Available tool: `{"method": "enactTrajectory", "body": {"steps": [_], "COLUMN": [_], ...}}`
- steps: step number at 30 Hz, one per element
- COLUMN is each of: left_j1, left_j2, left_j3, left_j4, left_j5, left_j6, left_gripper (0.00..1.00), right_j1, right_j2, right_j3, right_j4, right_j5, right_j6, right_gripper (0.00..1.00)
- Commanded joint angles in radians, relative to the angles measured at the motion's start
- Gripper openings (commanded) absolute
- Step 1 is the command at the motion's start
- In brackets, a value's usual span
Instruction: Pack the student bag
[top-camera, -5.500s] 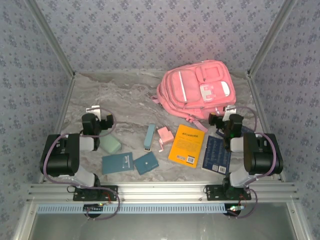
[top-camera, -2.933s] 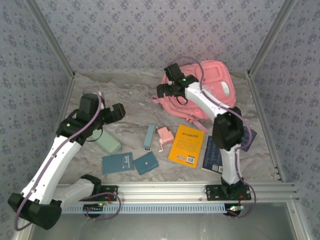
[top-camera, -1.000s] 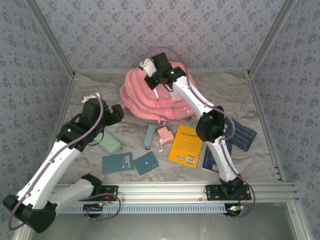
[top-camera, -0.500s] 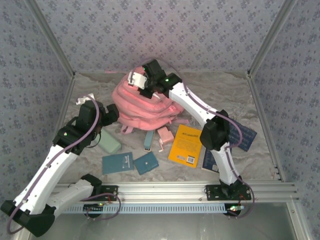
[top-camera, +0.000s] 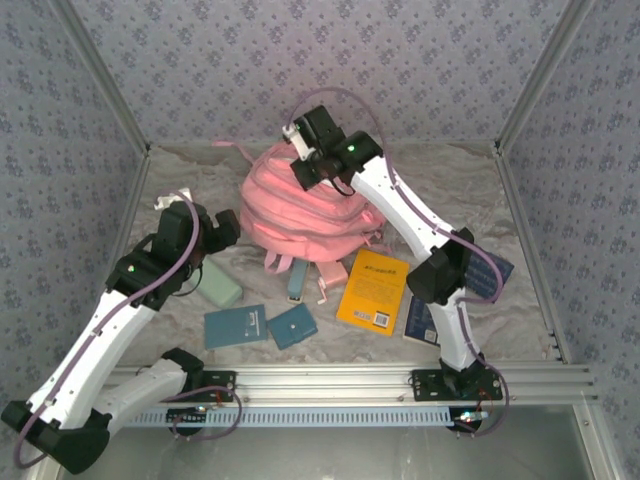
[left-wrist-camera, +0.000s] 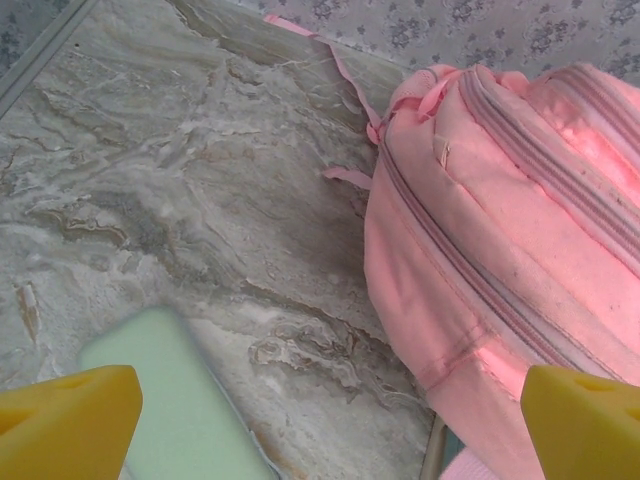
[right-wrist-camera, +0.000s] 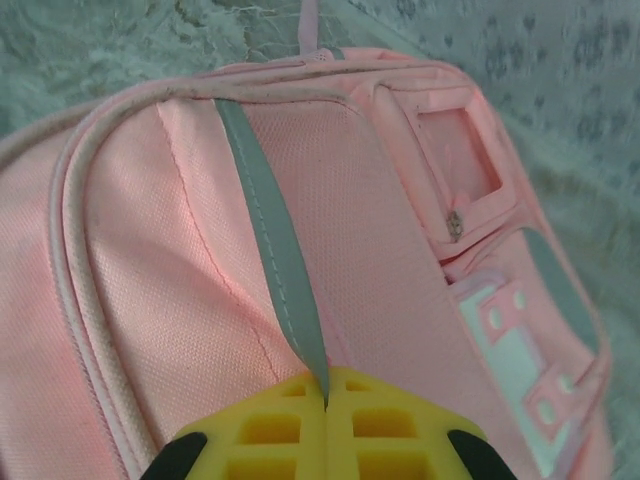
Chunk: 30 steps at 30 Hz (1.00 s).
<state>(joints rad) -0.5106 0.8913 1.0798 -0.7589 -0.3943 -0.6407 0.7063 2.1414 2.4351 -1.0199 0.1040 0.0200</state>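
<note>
Toward the back of the worktop the student bag lies humped, long axis crosswise. The right end effector sits atop it, pads closed, seemingly pinching its stripe. The left end effector gapes empty just left.

no readable text, orange book print too small

Backpack: pink, with a grey stripe and white patches. Bench: grey marbled. Walls: blue-grey floral print. Fingers: yellow. Book: orange. Second book: dark blue. Case: mint green. Two notebooks: teal.
</note>
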Motion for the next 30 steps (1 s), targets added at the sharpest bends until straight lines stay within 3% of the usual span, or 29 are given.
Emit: {"method": "enactTrajectory", "body": {"steps": [1,5,8,14,19,24,27,30], "left_j1": [0.003,0.0,0.001,0.003,0.003,0.002,0.004,0.004], "left_j2": [-0.012,0.0,0.0,0.006,0.001,0.008,0.01,0.014], "left_j3": [0.049,0.074,0.077,0.075,0.047,0.021,0.01,0.007], "left_j4": [-0.005,-0.036,-0.056,-0.111,-0.106,-0.086,-0.074,-0.074], "left_j5": [0.047,0.094,0.117,0.107,0.109,0.129,0.125,0.12], "left_j6": [0.023,0.046,0.072,0.078,0.072,0.063,0.061,0.062], "left_gripper": [0.97,0.97,0.97,0.97,0.97,0.97,0.97,0.97], "right_j1": [0.003,0.012,0.009,0.0,-0.011,-0.041,-0.054,-0.064], "right_j2": [0.026,0.036,0.043,0.113,0.207,0.214,0.213,0.192], "right_j3": [0.151,0.11,0.054,0.004,0.044,-0.057,-0.101,-0.145], "right_j4": [-0.109,-0.107,-0.039,0.02,-0.061,-0.003,0.045,0.086], "right_j5": [-0.022,-0.07,-0.118,-0.245,-0.304,-0.502,-0.642,-0.689], "right_j6": [0.379,0.641,0.706,0.557,0.45,0.411,0.415,0.425], "right_gripper": [0.0,0.0,0.0,0.0,0.05,0.09,0.21,0.32]}}
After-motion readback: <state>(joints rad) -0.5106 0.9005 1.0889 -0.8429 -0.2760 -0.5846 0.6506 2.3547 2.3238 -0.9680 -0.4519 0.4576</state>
